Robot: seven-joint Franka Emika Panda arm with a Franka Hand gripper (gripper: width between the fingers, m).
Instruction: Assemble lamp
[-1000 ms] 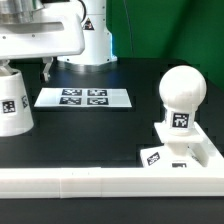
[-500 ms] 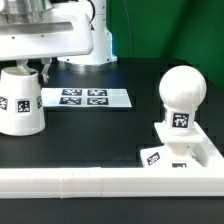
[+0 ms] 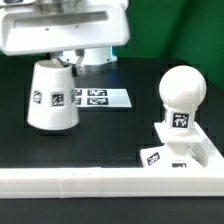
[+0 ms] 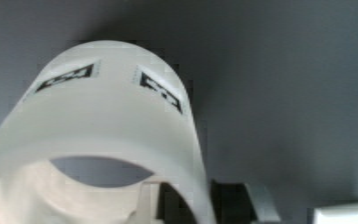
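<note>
The white cone shade (image 3: 54,98) with square tags hangs from my gripper (image 3: 56,62), which is shut on its narrow top rim. It sits at the exterior view's left, slightly tilted. In the wrist view the shade (image 4: 114,120) fills much of the picture's left half. Its wall is pinched between my dark fingers (image 4: 250,200) at the gripper (image 4: 211,205). The round-headed bulb (image 3: 183,88) stands upright in the blocky square base (image 3: 178,150) at the exterior view's right, well apart from the shade.
The marker board (image 3: 105,98) lies flat behind the shade, partly covered by it. A long white rail (image 3: 90,181) runs along the front edge, with a raised corner by the base. The robot's white pedestal (image 3: 95,55) stands at the back.
My gripper has carried the shade from the far left edge toward the exterior view's right. The shade now covers part of the marker board. The bulb and base have not moved.
</note>
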